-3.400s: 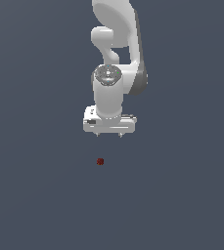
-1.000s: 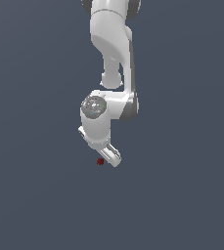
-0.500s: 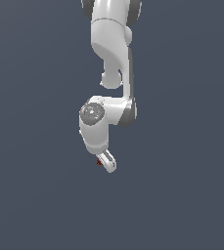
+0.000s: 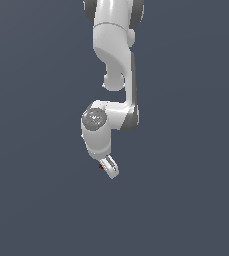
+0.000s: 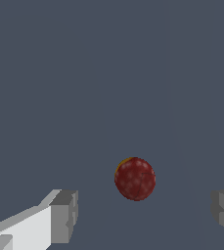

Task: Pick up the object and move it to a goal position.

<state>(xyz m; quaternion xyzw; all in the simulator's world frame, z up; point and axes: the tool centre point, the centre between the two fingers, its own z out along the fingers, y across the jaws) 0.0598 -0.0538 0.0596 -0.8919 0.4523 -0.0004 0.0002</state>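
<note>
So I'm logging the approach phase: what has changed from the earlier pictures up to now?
The arm came down and turned its wrist, bringing the claw from above the small red object down to it. The fingers now stand open on either side of the object, apart from it; nothing is taken hold of yet. The object itself sits on the same spot of the grey floor.

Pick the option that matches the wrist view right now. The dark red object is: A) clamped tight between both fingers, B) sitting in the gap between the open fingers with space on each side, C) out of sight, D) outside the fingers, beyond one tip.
B: in the wrist view the dark red object sits in the gap of the gripper, with bare floor between it and each of the fingers.
</note>
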